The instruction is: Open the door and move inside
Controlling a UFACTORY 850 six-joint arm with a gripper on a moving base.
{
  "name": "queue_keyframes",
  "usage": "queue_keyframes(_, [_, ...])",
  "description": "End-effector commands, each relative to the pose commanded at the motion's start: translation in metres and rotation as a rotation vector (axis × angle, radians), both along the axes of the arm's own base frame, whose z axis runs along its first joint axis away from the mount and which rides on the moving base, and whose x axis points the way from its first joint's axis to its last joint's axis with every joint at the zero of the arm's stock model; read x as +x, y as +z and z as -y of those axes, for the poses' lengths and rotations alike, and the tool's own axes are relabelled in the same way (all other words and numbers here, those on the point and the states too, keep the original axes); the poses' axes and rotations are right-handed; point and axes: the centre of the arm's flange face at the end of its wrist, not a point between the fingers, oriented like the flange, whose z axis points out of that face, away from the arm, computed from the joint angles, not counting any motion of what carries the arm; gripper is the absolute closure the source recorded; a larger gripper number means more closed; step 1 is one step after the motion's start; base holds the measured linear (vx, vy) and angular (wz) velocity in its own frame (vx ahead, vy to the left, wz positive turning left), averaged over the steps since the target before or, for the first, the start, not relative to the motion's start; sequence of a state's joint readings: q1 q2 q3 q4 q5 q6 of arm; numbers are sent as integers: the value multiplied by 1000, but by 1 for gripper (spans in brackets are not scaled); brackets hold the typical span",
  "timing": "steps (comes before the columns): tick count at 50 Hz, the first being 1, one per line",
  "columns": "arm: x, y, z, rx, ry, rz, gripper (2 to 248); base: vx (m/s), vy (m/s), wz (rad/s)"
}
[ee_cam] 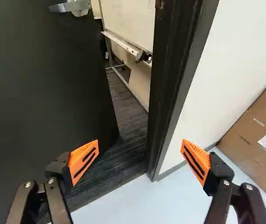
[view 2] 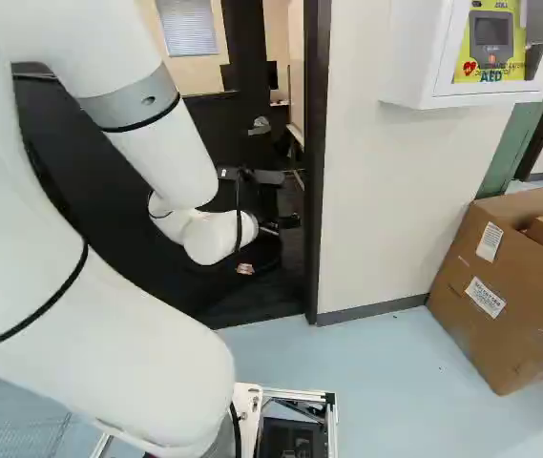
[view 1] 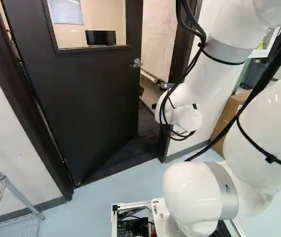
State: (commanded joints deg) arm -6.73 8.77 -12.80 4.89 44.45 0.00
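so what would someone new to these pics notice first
Probably the big white arm, looming large in both base views. Next, the dark door, standing partly open left of the middle in the left base view. In the wrist view, the open gripper shows bright orange pads wide apart.

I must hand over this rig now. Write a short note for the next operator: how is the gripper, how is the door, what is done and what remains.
Gripper: open, holding nothing, at the doorway.
Door: partly open, swung away from the base; handle not gripped.
Done: door off its frame.
Left: probably push the door wider, then drive in; the base is outside, on the pale floor.
Care: the frame's post stands close ahead of the gripper, so the arm may catch it.
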Motion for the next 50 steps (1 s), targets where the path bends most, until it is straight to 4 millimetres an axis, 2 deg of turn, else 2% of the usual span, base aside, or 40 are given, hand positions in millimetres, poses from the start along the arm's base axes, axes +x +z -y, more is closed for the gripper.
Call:
queue_keyframes(38, [0,0,0,0,0,0,3,4,60,267])
queue_keyframes(50, [0,0,0,0,0,0,3,32,50,87])
